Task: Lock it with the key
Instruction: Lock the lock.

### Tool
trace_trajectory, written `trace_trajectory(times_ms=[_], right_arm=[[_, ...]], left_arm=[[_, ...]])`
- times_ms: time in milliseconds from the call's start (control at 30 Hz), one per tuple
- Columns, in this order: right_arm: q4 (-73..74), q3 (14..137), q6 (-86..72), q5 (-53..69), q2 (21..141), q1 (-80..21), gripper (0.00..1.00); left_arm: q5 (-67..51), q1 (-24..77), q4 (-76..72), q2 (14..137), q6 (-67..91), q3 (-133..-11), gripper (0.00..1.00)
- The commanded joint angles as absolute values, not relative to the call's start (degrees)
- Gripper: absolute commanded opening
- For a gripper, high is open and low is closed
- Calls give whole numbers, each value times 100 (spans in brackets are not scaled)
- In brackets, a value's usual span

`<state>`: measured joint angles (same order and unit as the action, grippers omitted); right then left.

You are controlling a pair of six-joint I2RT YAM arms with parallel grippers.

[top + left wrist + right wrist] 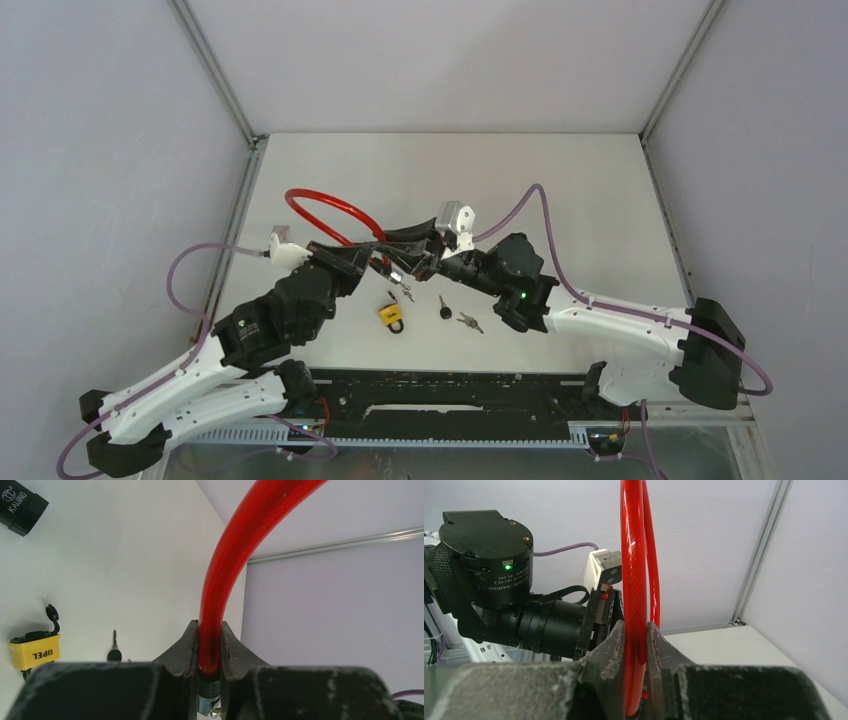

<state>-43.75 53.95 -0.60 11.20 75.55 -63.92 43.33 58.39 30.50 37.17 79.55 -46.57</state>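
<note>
- Above mid-surface, both my jaws hold the red cable (325, 205). The left jaws are clamped tight on it close to its metal-tipped end, and the right jaws are pinched on a strand further along.
- The loop arches up and away toward the far left. From the right wrist, two strands rise nearly upright out of the jaws.
- The black-headed key (442, 305) lies flat on the surface (560, 200), on the near side of both jaws and just beside my right wrist. Its long axis runs roughly near-to-far, blade away from the bases as far as I can tell.
- A second key (470, 322) sits just beside it. The yellow padlock (392, 317) is slightly left, with only its own black cap beside it.
- A black lock body (22, 505) marked KAIJING hangs above the surface, on the cable's other end.
- My call: the right arm is nearer the keys, but neither jaws are free, so one must let go first. I can't tell which key fits.
- No container shows.
</note>
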Motion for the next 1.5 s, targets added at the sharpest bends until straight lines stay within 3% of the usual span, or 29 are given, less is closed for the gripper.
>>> trace_trajectory(times_ms=[0,1467], right_arm=[[-4757,5695,-166,1286,7568,-6407,0],[-4798,5097,-148,1529,7451,-6219,0]], left_arm=[[4190,5889,2583,3632,8090,-4506,0],[4058,5897,2423,3462,8333,-4329,0]])
